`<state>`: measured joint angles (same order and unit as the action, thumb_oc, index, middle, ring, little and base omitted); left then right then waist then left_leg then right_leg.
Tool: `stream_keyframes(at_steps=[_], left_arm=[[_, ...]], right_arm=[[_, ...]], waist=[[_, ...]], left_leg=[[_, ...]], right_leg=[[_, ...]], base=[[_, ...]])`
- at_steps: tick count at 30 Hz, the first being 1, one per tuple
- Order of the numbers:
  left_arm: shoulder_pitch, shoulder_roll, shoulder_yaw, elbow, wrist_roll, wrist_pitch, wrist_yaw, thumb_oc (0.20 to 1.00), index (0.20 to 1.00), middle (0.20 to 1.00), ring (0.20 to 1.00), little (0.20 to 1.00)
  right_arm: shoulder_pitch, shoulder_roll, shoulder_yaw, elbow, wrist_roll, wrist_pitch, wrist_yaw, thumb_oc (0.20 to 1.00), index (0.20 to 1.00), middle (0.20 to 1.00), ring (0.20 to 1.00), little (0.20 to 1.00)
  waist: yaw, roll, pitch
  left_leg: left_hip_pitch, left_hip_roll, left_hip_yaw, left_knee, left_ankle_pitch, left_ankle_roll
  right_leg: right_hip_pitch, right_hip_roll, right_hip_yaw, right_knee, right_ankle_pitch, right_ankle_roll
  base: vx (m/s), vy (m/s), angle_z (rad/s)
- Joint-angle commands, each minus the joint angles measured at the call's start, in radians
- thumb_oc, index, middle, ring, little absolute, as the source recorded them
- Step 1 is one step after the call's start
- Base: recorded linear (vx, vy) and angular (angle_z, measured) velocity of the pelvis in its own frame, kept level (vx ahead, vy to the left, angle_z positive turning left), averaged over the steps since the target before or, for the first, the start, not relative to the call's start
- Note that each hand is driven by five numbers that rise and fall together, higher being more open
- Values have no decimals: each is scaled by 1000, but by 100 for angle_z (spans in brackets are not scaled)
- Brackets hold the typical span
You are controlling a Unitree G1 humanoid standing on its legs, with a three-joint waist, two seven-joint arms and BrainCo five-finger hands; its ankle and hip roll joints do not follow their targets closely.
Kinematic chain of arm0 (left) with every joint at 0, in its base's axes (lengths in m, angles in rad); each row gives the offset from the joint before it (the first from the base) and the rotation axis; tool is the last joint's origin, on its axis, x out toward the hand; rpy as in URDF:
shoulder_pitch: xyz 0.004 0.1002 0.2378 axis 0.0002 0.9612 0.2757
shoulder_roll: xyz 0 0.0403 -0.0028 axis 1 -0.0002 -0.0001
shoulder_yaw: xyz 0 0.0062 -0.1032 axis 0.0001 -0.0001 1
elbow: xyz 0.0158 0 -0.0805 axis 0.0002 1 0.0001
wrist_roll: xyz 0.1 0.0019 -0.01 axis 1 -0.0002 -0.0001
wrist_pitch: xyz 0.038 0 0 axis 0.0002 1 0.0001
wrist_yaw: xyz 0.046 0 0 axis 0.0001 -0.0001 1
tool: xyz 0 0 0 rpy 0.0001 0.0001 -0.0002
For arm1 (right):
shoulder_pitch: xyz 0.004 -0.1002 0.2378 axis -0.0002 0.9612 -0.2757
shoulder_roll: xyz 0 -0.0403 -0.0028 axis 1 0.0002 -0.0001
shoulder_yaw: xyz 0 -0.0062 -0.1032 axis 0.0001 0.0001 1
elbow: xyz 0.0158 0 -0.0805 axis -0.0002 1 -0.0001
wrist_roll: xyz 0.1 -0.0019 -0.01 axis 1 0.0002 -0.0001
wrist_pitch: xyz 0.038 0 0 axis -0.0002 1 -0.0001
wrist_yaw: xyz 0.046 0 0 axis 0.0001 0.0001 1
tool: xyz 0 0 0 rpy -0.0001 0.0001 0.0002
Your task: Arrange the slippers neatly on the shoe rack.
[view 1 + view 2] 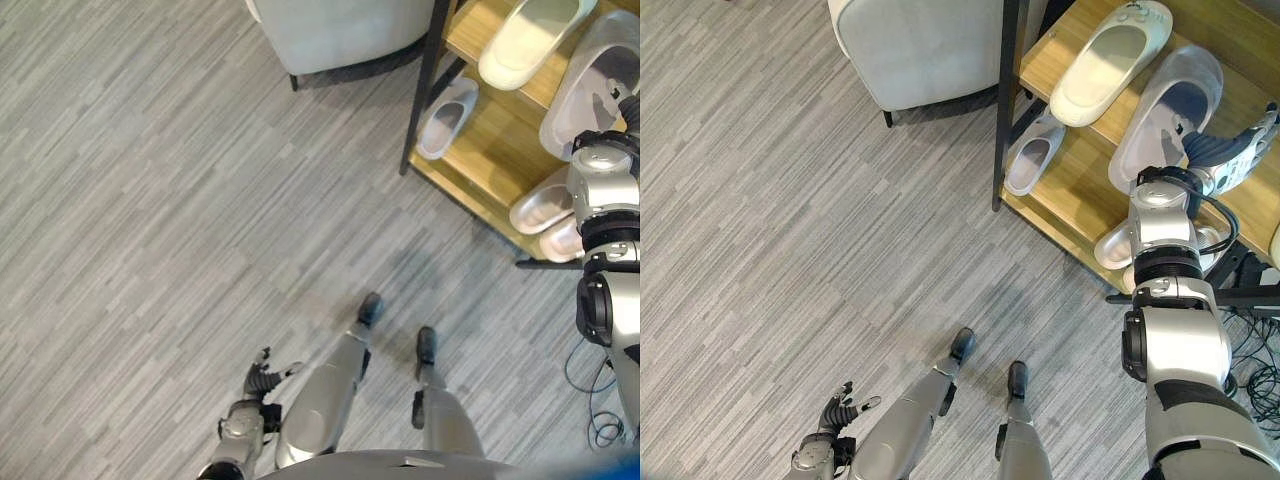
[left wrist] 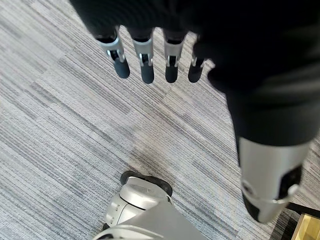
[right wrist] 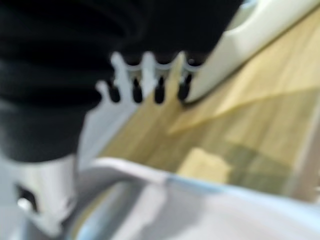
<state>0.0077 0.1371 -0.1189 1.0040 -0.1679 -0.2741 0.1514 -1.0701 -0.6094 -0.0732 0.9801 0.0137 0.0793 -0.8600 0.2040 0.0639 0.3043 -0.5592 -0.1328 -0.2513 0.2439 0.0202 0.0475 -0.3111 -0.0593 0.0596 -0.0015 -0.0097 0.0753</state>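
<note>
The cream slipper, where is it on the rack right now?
The cream slipper lies on the top shelf of the shoe rack, toward the robot's right, beside a grey slipper and above another grey one on the lower shelf.

The shoe rack (image 1: 1080, 190) occupies the upper right of the frame, with the armchair (image 1: 920, 45) directly to its left. On the upper shelf, two slippers (image 1: 1110, 60) (image 1: 1165, 115) lie side by side. On the lower shelf, one slipper (image 1: 1032, 152) lies at the left end and another (image 1: 1115, 245) further right. The right hand (image 1: 1230, 155) hovers over the upper shelf beside the second slipper. The left hand (image 1: 837, 410) hangs above the floor (image 1: 790, 220) at lower left.
</note>
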Motion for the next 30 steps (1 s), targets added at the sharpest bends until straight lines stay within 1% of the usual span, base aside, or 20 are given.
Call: stream_keyframes(at_steps=[1,2,3,4,6,7,10,12,13,14,20,28,29,30], left_arm=[[-35,-31,-35,15,-15,-24,-18,1000,1000,1000,1000,1000],[-38,-32,-34,19,-17,-25,-19,1000,1000,1000,1000,1000],[-120,-74,-22,32,-40,-8,7,1000,1000,1000,1000,1000],[-144,-91,-24,46,-50,10,14,1000,1000,1000,1000,1000],[-142,-78,-8,61,-63,30,-10,1000,1000,1000,1000,1000],[-137,-76,2,67,-75,27,-17,1000,1000,1000,1000,1000],[-147,-82,13,90,-85,17,-5,1000,1000,1000,1000,1000],[-150,-83,15,95,-88,16,-5,1000,1000,1000,1000,1000],[-153,-86,16,101,-91,13,-3,1000,1000,1000,1000,1000],[-153,-89,15,107,-94,10,-2,1000,1000,1000,1000,1000],[-168,-95,22,144,-107,8,-2,1000,1000,1000,1000,1000],[-189,-102,43,157,-133,4,5,1000,1000,1000,1000,1000],[-204,-108,51,163,-142,5,9,1000,1000,1000,1000,1000],[-204,-108,52,163,-142,4,9,1000,1000,1000,1000,1000]], right_arm=[[-26,-112,13,-31,-39,-11,-28,1000,1000,1000,1000,1000],[-32,-102,8,-20,-28,-5,-29,1000,1000,1000,1000,1000],[-46,-73,18,-37,-21,21,-18,1000,1000,1000,1000,1000],[-75,-44,25,-18,1,29,3,1000,1000,1000,1000,1000],[-97,-22,28,27,32,-9,3,1000,1000,1000,1000,1000],[-113,11,20,55,83,-54,19,1000,1000,1000,1000,1000],[-127,50,35,86,111,-82,42,1000,1000,1000,1000,1000],[-137,58,37,93,122,-88,44,1000,1000,1000,1000,1000],[-150,70,37,102,137,-96,45,655,655,655,655,655],[-164,79,38,112,152,-104,45,200,200,200,200,200],[-207,107,62,147,177,-143,30,200,200,200,200,200],[-219,122,82,157,168,-151,23,200,200,200,200,200],[-213,127,86,149,148,-148,1,200,200,200,200,200],[-213,127,86,149,148,-148,0,200,200,200,200,200]], waist=[[10,53,-11],[12,54,-10],[8,53,-8],[6,53,-8],[10,58,-5],[14,52,-4],[17,39,-2],[17,35,-1],[17,32,-1],[17,29,-1],[8,17,0],[-3,6,0],[-9,4,1],[-9,4,1]], left_leg=[[113,34,-122,-180,70,-90],[109,32,-122,-182,72,-90],[107,33,-118,-187,74,-90],[105,33,-116,-191,74,-88],[99,34,-110,-195,77,-86],[96,36,-109,-198,78,-84],[87,40,-105,-197,76,-81],[86,40,-103,-199,75,-79],[85,40,-101,-201,75,-79],[84,39,-98,-203,74,-78],[91,46,-86,-231,83,-76],[101,54,-80,-243,86,-72],[102,56,-75,-243,85,-70],[103,56,-75,-243,85,-70]], right_leg=[[114,37,-13,54,-73,-35],[114,35,-14,49,-71,-34],[112,33,-10,42,-68,-34],[111,32,-6,36,-64,-31],[110,28,-3,23,-57,-27],[109,29,1,14,-47,-25],[108,27,4,-6,-34,-22],[110,27,5,-13,-32,-21],[111,25,4,-20,-28,-20],[112,24,4,-25,-25,-19],[118,24,3,-53,-7,-14],[123,26,12,-61,-1,-10],[122,26,15,-60,-1,-7],[122,26,15,-60,-1,-7]], base=[[0,0,0],[0,0,0],[-10,32,1],[-18,61,-1],[-17,53,-8],[-14,21,-18],[-13,-5,-12],[0,0,0],[1,11,-3],[10,16,-4],[-2,3,-2],[-11,16,-5],[0,0,0],[-42,40,-1]])
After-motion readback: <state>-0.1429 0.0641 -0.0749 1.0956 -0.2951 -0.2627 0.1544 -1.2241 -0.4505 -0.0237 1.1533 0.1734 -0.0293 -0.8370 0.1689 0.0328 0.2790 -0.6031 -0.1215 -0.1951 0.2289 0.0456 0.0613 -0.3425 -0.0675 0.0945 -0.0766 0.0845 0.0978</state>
